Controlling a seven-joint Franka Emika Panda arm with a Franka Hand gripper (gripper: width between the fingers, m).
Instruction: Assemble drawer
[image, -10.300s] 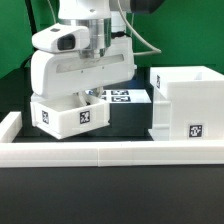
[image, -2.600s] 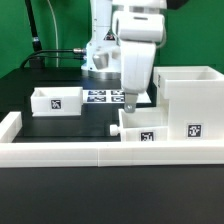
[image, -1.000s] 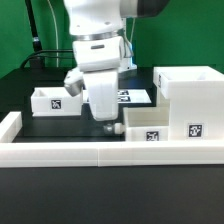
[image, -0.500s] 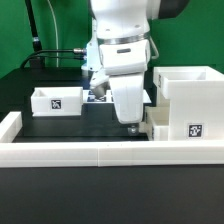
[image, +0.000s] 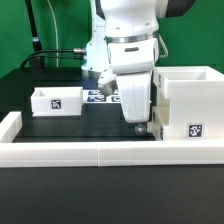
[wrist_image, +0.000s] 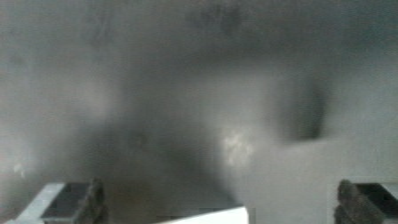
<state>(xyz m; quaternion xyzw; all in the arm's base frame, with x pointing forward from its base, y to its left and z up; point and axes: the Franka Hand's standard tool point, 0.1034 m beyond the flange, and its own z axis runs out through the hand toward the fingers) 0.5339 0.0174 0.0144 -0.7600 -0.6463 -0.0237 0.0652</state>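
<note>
Fingers (wrist_image: 64, 200) spread wide, low at the casing's (image: 190, 100) open side, seemingly for an inward push; spare tray (image: 55, 100) at nine o'clock.

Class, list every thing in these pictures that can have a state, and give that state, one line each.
gripper: open, going by the wrist view; low beside the casing.
casing: upright, one tray sitting almost fully inside it.
inserted tray: nearly all the way in, only its front end showing.
loose tray: not inserted, open side up, apart from the casing and the gripper.
</note>
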